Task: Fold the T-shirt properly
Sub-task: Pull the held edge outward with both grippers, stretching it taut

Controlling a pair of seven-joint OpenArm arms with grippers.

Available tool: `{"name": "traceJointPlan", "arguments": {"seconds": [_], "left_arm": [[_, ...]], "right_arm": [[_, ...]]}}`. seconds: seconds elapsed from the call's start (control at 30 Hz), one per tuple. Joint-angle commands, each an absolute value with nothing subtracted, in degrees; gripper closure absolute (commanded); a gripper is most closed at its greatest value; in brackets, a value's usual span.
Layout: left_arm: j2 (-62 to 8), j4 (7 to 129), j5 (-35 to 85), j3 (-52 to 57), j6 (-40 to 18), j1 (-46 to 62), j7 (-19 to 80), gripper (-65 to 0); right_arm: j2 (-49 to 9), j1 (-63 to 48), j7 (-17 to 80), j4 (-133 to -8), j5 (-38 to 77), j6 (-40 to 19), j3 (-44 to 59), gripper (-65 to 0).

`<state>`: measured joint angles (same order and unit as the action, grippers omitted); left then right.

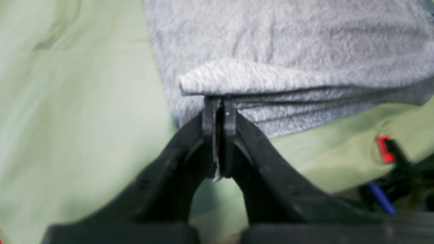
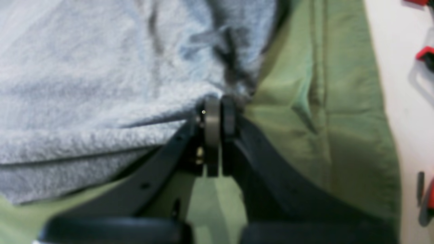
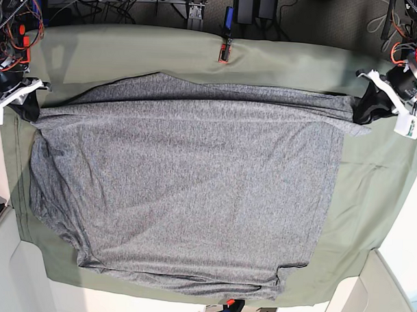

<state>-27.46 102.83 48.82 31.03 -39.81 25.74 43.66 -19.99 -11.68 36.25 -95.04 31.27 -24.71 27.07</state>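
The heathered grey T-shirt (image 3: 187, 189) lies spread wide on the olive-green cloth sheet (image 3: 371, 203), with its far edge stretched between my two grippers. My left gripper (image 3: 359, 106) is at the right end of that edge. In the left wrist view it (image 1: 219, 103) is shut on a folded rim of the T-shirt (image 1: 288, 40). My right gripper (image 3: 32, 105) is at the left end. In the right wrist view it (image 2: 219, 103) is shut on a bunched corner of the T-shirt (image 2: 84, 67). The near hem lies wrinkled at the front.
A red and black clamp (image 3: 224, 52) sits on the sheet's far edge, and one also shows in the left wrist view (image 1: 385, 149). Cables and gear line the back. A bare white surface (image 2: 407, 118) lies beyond the sheet's side edge.
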Motion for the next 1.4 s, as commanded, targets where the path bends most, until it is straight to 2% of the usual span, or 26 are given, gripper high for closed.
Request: {"name": "traceJointPlan", "arguments": {"seconds": [0.0, 0.23, 0.5, 0.63, 0.67, 0.77, 0.8, 0.93, 1.07, 1.37], "left_arm": [[-29.10, 102.06, 47.94, 29.67, -40.00, 23.92, 41.71, 0.0], [-30.04, 89.69, 44.18, 20.38, -40.00, 13.26, 39.99, 0.0], [-30.20, 85.17, 43.88, 19.66, -40.00, 10.68, 41.41, -11.5], [-30.33, 85.17, 43.97, 19.68, -40.00, 10.68, 42.28, -14.9], [-30.37, 85.17, 44.18, 19.68, -40.00, 10.66, 42.78, -17.2], [-30.52, 85.17, 46.50, 20.27, -40.00, 10.66, 47.09, -30.4], [-30.50, 85.17, 48.03, 20.91, -40.00, 10.68, 48.77, -32.4], [-30.52, 85.17, 54.43, 24.91, -40.00, 11.20, 54.98, -32.7], [-30.48, 85.17, 55.51, 28.34, -40.00, 14.04, 54.30, -32.7], [-30.33, 82.26, 57.71, 28.34, -40.00, 15.57, 54.26, -33.2]], "right_arm": [[-20.93, -10.33, 34.87, -94.98, 31.51, -24.43, 27.68, 0.0], [-20.91, -8.62, 35.00, -91.29, 31.48, -24.45, 27.68, 0.0], [-20.78, -8.93, 35.46, -91.07, 31.53, -24.47, 27.68, 0.0], [-20.80, -8.93, 35.97, -91.07, 31.53, -24.45, 27.68, 0.0], [-20.80, -8.93, 36.07, -91.07, 31.53, -24.45, 27.68, 0.0], [-20.80, -8.95, 36.12, -91.07, 31.51, -24.47, 27.68, 0.0], [-20.80, -8.95, 36.12, -91.07, 31.51, -24.47, 27.68, 0.0], [-20.80, -9.06, 36.10, -91.07, 31.51, -24.45, 27.68, 0.0], [-20.80, -9.06, 36.12, -91.07, 31.53, -24.47, 27.68, 0.0], [-20.80, -9.08, 36.32, -91.07, 32.53, -24.91, 27.68, 0.0]]}}
